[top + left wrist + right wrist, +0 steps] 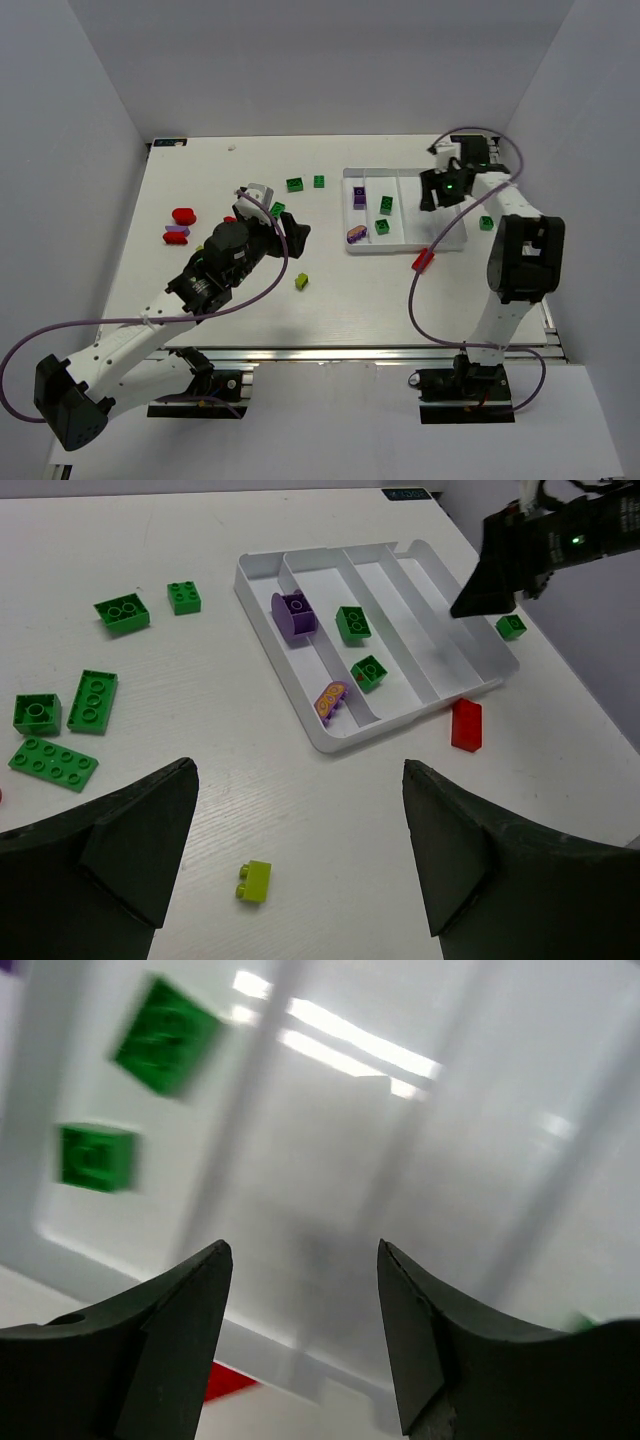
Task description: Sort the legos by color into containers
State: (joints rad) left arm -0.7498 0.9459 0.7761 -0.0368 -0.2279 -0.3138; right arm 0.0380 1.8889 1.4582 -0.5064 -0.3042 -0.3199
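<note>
My right gripper (302, 1250) hangs parted, empty, over the tray (400, 251) at two o'clock, I reckon going to grasp the green brick right of it; left gripper (298, 780) gapes wide at nine, staying still.

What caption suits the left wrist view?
Open left gripper faces white plastic divided tray holding purple studded bricks and green bricks.
</note>
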